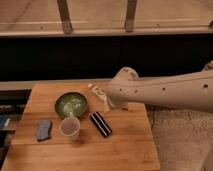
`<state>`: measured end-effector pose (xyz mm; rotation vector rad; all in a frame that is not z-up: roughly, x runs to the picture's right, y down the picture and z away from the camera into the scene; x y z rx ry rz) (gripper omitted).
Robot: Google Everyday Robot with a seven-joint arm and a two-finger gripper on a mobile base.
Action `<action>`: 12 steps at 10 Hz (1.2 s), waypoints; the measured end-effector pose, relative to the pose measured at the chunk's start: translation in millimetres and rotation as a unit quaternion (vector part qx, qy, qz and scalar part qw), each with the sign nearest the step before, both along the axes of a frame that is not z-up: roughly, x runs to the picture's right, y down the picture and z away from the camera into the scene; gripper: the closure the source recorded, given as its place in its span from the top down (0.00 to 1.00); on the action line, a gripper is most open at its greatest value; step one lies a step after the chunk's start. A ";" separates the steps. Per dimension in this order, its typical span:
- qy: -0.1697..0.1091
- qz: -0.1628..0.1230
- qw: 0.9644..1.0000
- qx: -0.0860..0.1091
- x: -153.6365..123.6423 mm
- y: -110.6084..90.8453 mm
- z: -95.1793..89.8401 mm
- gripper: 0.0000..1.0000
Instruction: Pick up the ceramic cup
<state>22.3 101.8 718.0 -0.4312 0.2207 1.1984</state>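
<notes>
The ceramic cup (69, 128), small, pale and without a handle, stands upright on the wooden table (125, 150) near its front left, just in front of the green bowl (71, 104). My white arm reaches in from the right. Its gripper (121, 104) hangs over the table's back middle, right of the bowl and well up and right of the cup, beside a white tube (98, 94). The gripper is mostly hidden by the arm's wrist.
A black bar-shaped object (100, 124) lies right of the cup. A blue sponge (44, 129) lies to its left. A dark wall and window rail run behind the table. Carpeted floor (175, 135) lies to the right.
</notes>
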 end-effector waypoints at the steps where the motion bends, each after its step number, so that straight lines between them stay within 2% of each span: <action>1: -0.016 -0.016 1.000 -0.001 -18.7 -0.1 -3.7 0.64; 3: -0.046 -0.044 0.998 0.001 -54.9 -5.0 -9.8 0.64; 5: -0.076 -0.072 0.994 0.003 -90.1 -6.9 -19.9 0.64; 8: -0.100 -0.105 0.989 0.013 -115.9 -6.4 -40.6 0.64; 10: -0.115 -0.133 0.984 0.023 -133.9 -1.6 -58.0 0.64; 12: -0.122 -0.149 0.981 0.023 -144.5 6.1 -57.5 0.64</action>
